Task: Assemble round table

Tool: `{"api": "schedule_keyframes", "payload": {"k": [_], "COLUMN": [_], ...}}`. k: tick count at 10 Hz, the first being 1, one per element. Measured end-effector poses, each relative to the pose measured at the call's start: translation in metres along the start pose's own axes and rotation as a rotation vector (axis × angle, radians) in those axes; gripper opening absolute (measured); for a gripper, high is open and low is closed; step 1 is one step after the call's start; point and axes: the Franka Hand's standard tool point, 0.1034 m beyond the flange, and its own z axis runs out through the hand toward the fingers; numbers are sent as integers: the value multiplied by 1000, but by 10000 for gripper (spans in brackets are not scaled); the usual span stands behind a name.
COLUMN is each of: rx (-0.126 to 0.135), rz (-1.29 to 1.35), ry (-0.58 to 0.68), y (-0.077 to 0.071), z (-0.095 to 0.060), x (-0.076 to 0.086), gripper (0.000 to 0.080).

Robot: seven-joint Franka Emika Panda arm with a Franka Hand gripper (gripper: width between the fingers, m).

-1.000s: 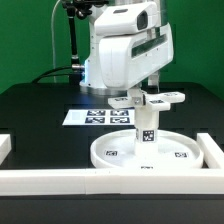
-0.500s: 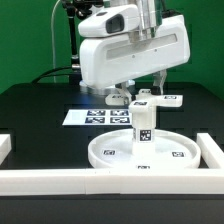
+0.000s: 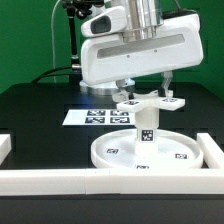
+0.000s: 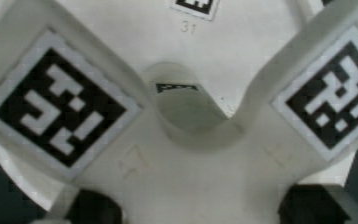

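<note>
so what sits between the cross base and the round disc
The short cylinder leg stands upright between the cross-shaped base above and the round disc below, as the exterior view shows.

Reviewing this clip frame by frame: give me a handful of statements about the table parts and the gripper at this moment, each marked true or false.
1. The leg stands upright on the round disc. True.
2. The cross-shaped base lies flat on the black table, apart from the leg. False: it sits at the top of the leg, under the gripper.
3. The marker board lies behind the disc in the exterior view. True.
4. The disc rests on top of the marker board. False: it lies on the table in front of the board, next to the white border rails.
5. The wrist view shows two tagged arms of the base. True.
</note>
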Motion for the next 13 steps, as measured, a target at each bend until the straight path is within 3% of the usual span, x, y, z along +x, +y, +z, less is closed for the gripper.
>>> {"api": "schedule_keyframes", "payload": {"k": [3, 8, 13], "rx": [4, 47, 72], "rz": [205, 753, 1024], "ry": [5, 80, 92], "y": [0, 2, 3], "z": [0, -2, -3], "x": [1, 2, 5], "gripper": [442, 442, 442]}}
